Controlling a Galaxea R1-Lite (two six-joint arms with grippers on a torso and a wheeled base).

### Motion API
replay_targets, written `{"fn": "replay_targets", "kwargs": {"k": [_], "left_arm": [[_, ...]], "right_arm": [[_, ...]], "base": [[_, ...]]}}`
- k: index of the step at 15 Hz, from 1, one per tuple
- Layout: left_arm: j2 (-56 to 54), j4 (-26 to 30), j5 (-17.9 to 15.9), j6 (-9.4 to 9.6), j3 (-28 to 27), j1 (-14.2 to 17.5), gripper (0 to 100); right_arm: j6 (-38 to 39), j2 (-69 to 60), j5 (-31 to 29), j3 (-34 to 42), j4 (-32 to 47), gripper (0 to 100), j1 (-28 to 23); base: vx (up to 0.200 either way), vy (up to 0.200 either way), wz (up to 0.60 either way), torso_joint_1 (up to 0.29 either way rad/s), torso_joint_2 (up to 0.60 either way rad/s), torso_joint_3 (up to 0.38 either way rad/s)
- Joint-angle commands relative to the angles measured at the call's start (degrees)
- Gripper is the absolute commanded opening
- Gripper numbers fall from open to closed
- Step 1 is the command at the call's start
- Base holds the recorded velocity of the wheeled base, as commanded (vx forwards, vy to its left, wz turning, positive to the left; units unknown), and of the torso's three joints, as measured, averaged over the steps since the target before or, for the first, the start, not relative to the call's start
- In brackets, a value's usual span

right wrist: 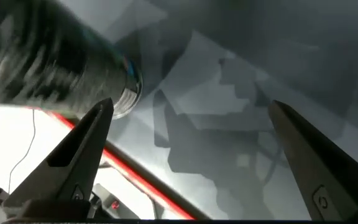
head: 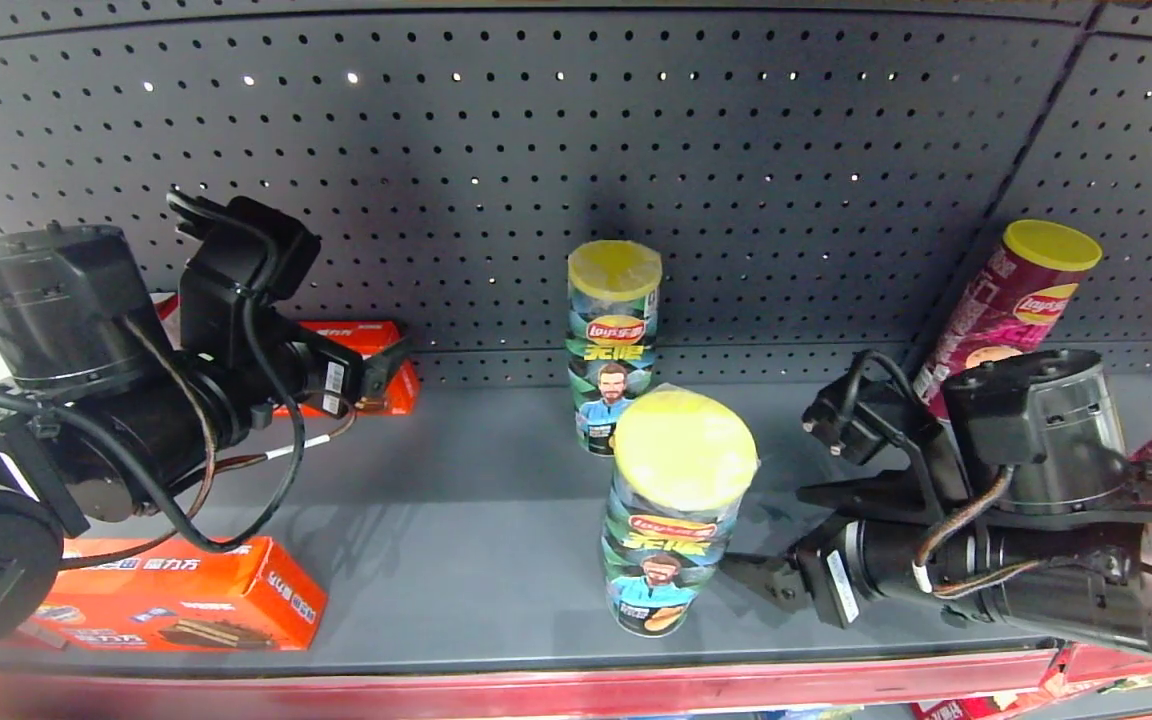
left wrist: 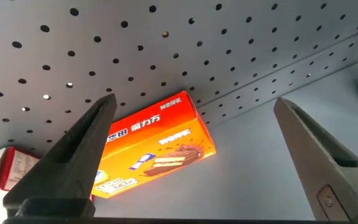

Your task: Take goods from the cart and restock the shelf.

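Front can upright on shelf, label out, likely for display; right hand spread at its 3 o'clock; left hand spread.

Orange snack box in front, second orange box against pegboard

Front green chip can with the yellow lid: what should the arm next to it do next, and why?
Probably use the right gripper to push the green cylindrical chip can with the yellow lid left along the shelf, in front of the back can. It stands upright on the grey metal shelf, and the gripper is open, holding nothing, but the can is a bit right of the one behind it.
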Motion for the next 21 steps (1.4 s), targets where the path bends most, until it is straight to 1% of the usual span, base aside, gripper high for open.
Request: {"fn": "replay_targets", "kwargs": {"k": [1,16,21], "left_arm": [[0.0,0.0,0.0,0.01,-0.1,0.0,100],[0.0,0.0,0.0,0.01,-0.1,-0.1,100],[-0.2,0.0,0.0,0.01,0.2,0.0,100]], "right_arm": [[0.0,2.0,0.1,-1.3,-0.7,100,0.3],[0.0,4.4,0.1,-2.8,-1.7,100,2.4],[0.0,3.9,-0.1,-2.3,-2.6,100,2.1]], "base": [[0.000,0.000,0.00,0.000,0.00,0.000],[0.000,0.000,0.00,0.000,0.00,0.000],[0.000,0.000,0.00,0.000,0.00,0.000]]}}
